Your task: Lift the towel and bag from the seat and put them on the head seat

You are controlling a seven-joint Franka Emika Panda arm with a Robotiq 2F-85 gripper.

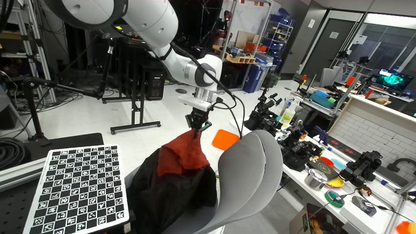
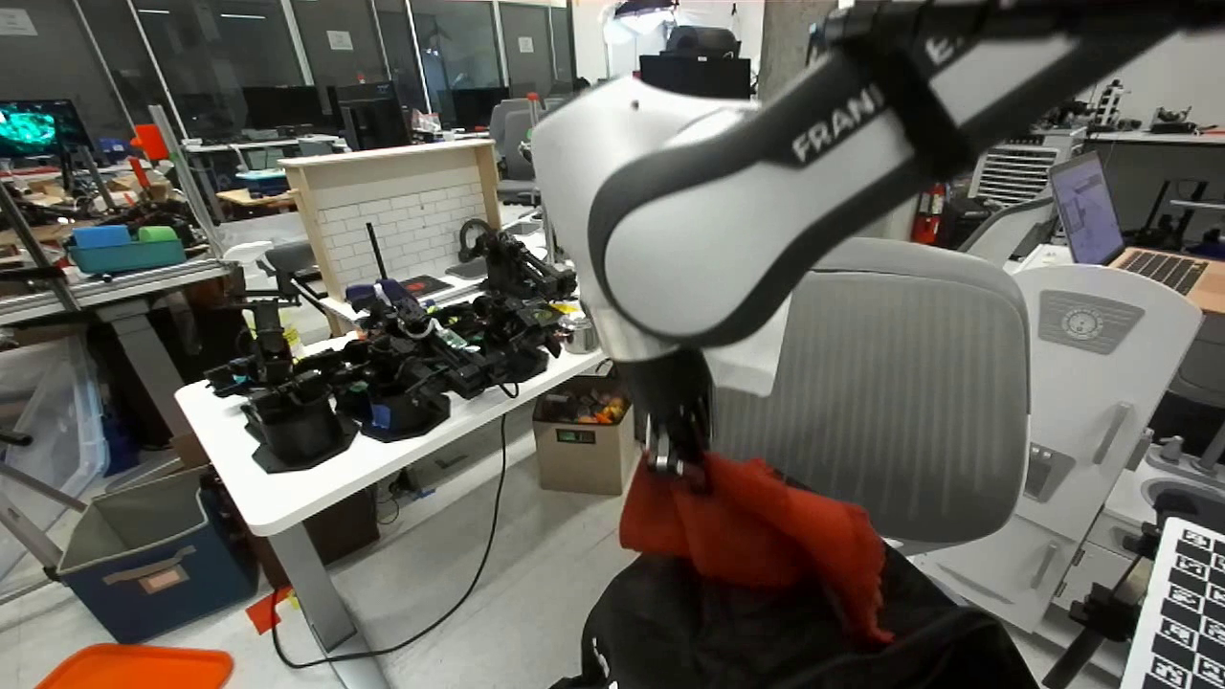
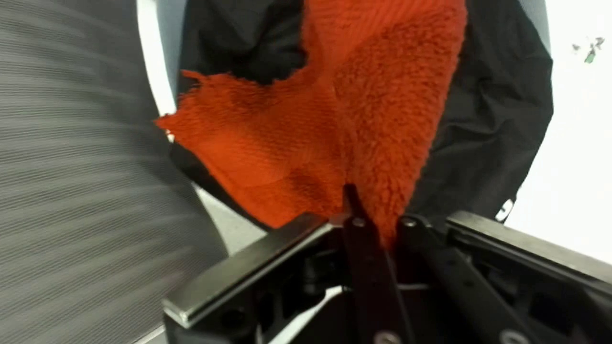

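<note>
Red towel (image 3: 397,119) pinched over a black bag (image 1: 162,195) on a grey chair (image 1: 242,172)

Nearest, in the wrist view, the gripper (image 3: 384,224) is drawn nearly together, with a narrow fold of the red towel nipped between its fingers (image 3: 366,258). The tips are sunk in cloth and shadow, so it is hard to say whether any of the bag is caught as well. From the pinch the towel hangs in loose folds onto the black bag, touching it, and in the wrist view a ragged corner points toward the chair's backrest (image 3: 95,157). The bag sits in a rumpled heap on the seat (image 1: 191,221) of the grey chair, a small white mark (image 3: 504,210) showing at its edge. The white arm (image 1: 152,22) hangs over them in both exterior views.

Near the chair, in both exterior views, is a board (image 1: 81,188) printed in black-and-white checks.

On the pale floor (image 1: 177,117) lies an orange panel (image 1: 225,139). Past it runs a white table (image 2: 258,496), where small black robot arms (image 2: 292,426) stand close together; in an exterior view a silver pot (image 1: 316,179) and a spray bottle (image 1: 287,116) share the surface. A beige bin (image 2: 579,459) of colourful items (image 2: 598,407) stands near the table.

Farther back, a panel of white tiles (image 1: 367,130) stands upright behind the small arms, and farthest off are a lit monitor (image 1: 393,79) and a rack of blue bins (image 1: 278,35).
</note>
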